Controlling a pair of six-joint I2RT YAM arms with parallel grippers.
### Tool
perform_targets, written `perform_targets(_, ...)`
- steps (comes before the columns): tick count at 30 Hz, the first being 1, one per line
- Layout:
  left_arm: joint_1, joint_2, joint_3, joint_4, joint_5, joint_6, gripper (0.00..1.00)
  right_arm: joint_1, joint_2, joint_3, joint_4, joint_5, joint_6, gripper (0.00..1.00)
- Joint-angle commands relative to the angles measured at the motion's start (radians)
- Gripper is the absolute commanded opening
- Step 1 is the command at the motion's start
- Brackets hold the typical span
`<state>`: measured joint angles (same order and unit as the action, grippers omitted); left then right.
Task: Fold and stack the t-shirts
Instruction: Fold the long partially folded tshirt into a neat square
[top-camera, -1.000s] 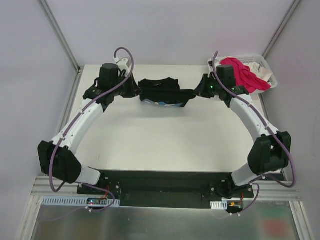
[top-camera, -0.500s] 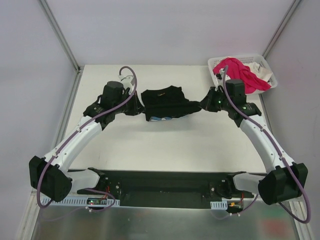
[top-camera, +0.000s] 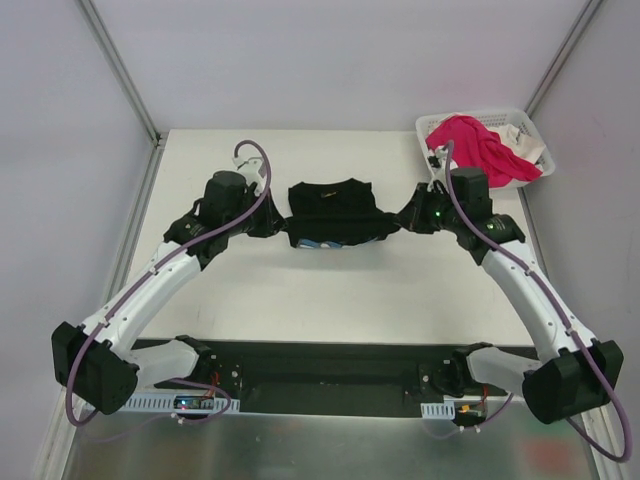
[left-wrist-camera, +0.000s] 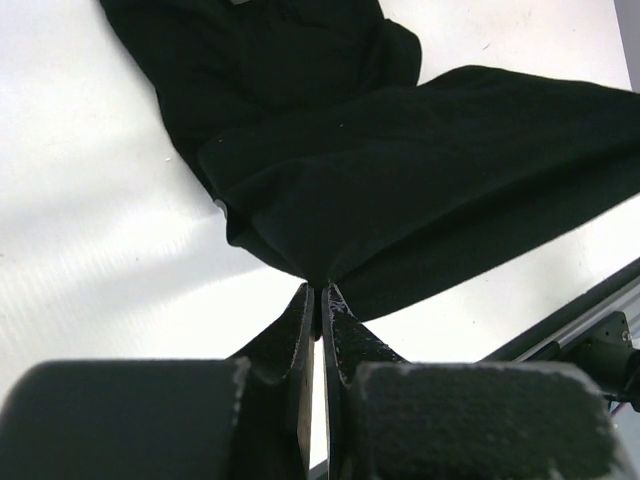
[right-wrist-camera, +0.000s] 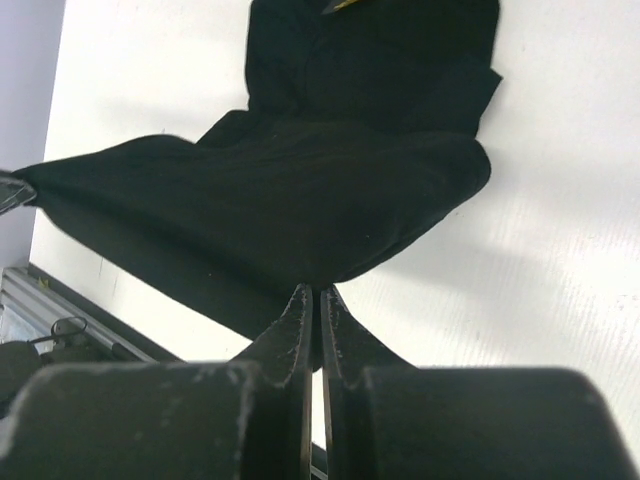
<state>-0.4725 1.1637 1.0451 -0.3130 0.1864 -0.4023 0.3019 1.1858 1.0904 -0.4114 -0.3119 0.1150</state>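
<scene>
The black t-shirt (top-camera: 335, 212) hangs stretched between both grippers over the far middle of the table, a bit of blue-and-white print showing at its lower edge. My left gripper (top-camera: 277, 222) is shut on its left edge, seen close in the left wrist view as black t-shirt (left-wrist-camera: 400, 180) pinched at the left gripper (left-wrist-camera: 318, 290). My right gripper (top-camera: 400, 220) is shut on the right edge; black t-shirt (right-wrist-camera: 300, 200) meets the right gripper (right-wrist-camera: 317, 290) there. A pink t-shirt (top-camera: 482, 148) and a white t-shirt (top-camera: 522, 143) lie in the basket.
The white lattice basket (top-camera: 520, 118) stands at the table's far right corner. Metal frame posts rise at the back corners. A black base plate (top-camera: 320, 375) runs along the near edge between the arm bases.
Both arms have drawn the black shirt toward the near side and lowered it; the upper part now lies further onto the table. Both grips stay shut.
</scene>
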Motion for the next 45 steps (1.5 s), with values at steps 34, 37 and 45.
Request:
perform_targets(34,0.024,0.316,0.317,0.04,-0.209,0.102,0.0,-0.029,0.469,0.41,0.059,0.065,-0.048,0.01)
perform_targets(37,0.031,0.365,0.343,0.041,-0.2,0.106,0.0,-0.038,0.503,0.421,0.068,0.051,-0.04,0.01)
perform_targets(45,0.083,0.525,0.446,0.052,-0.147,0.109,0.0,-0.06,0.581,0.428,0.091,0.013,-0.028,0.01)
